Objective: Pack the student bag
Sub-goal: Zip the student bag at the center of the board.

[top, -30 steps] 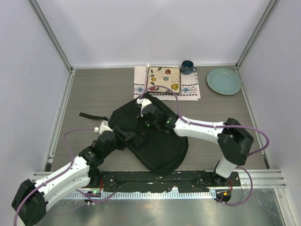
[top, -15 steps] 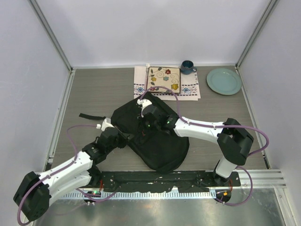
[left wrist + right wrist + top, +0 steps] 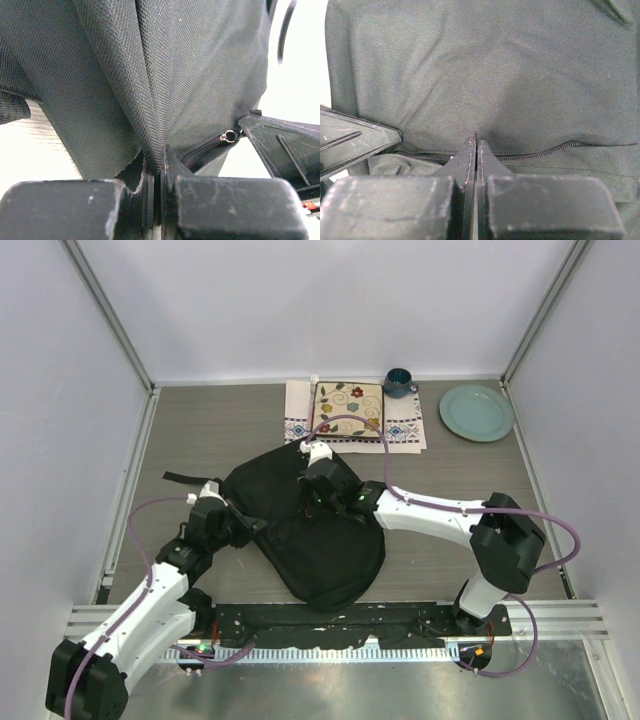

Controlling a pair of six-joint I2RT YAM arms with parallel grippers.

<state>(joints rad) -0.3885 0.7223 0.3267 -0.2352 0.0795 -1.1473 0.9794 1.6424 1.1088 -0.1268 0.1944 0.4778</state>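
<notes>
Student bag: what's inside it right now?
Can't tell. The student bag shows only black outer fabric and a zipper line. Its interior is covered in every view.

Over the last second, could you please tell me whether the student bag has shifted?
Yes: the student bag has slid left, its right edge now farther from the green plate.

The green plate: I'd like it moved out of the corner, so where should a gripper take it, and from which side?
Probably the plate's rim on its near-left edge, approached low from the middle of the table. It lies flat, so only the thin rim offers a pinch, and the walls stand close behind it and to its right, leaving that side open.
</notes>
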